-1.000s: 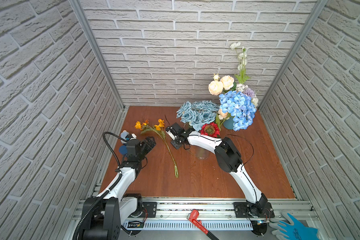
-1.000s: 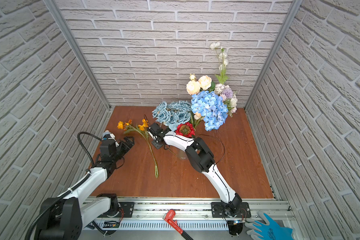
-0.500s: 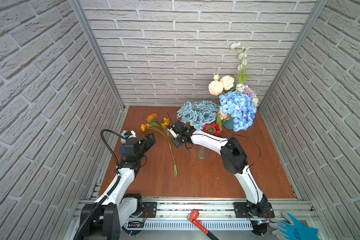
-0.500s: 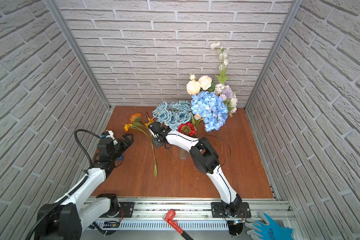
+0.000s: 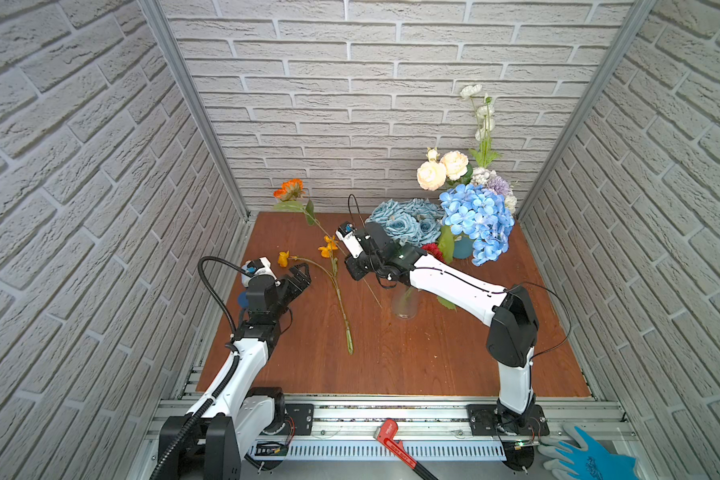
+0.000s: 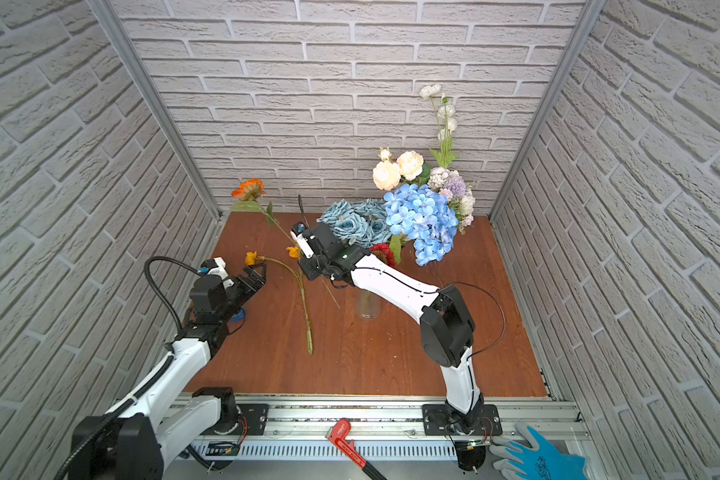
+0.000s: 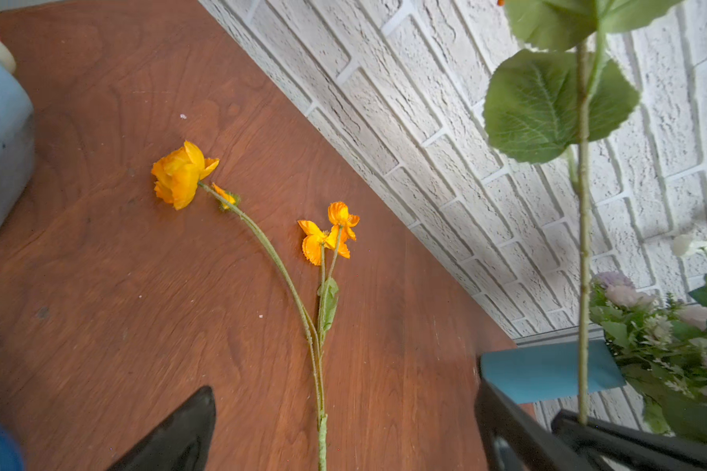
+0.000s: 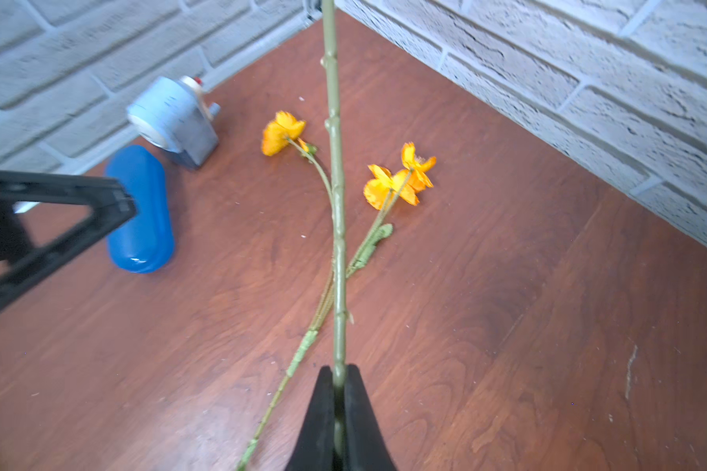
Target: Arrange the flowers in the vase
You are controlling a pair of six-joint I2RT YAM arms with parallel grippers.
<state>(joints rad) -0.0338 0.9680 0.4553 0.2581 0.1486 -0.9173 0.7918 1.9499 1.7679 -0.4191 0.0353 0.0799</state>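
Risen, outstretched right tool point(image 8: 337, 373) clenches orange sunflower point(image 5: 289, 189) stem; left tool point(image 5: 299, 277) hangs splayed

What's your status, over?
Left gripper open, empty. Right gripper shut on sunflower stem, bloom aloft. Yellow sprig lies on table. Glass vase under right arm.

Glass vase point(image 5: 405, 306) partly behind the right arm point(image 5: 454, 286)

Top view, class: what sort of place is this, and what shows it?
Probably a robotics lab test cell: brick-pattern panels in aluminium framing, two robot arms bolted to a front rail, and a red pipe wrench lying there.
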